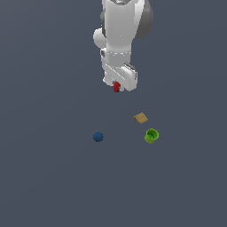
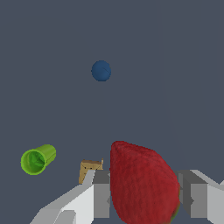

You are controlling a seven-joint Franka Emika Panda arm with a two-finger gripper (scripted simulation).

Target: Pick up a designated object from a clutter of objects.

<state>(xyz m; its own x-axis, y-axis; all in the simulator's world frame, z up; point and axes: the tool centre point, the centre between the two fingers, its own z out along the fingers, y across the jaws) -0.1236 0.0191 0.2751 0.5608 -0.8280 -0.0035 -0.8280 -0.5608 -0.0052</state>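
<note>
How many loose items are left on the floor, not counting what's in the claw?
3: the blue ball at the exterior view's left, the tan block and the green cup close together at its right. Nothing else shows.

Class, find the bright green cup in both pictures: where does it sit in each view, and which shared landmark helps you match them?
Exterior view: the green cup lies on the floor toward the exterior view's right, just below the tan block.
Wrist view: the green cup stands upright, open mouth toward the camera, beside the tan block.
Shared landmark: the tan block, next to the cup in both views.
</note>
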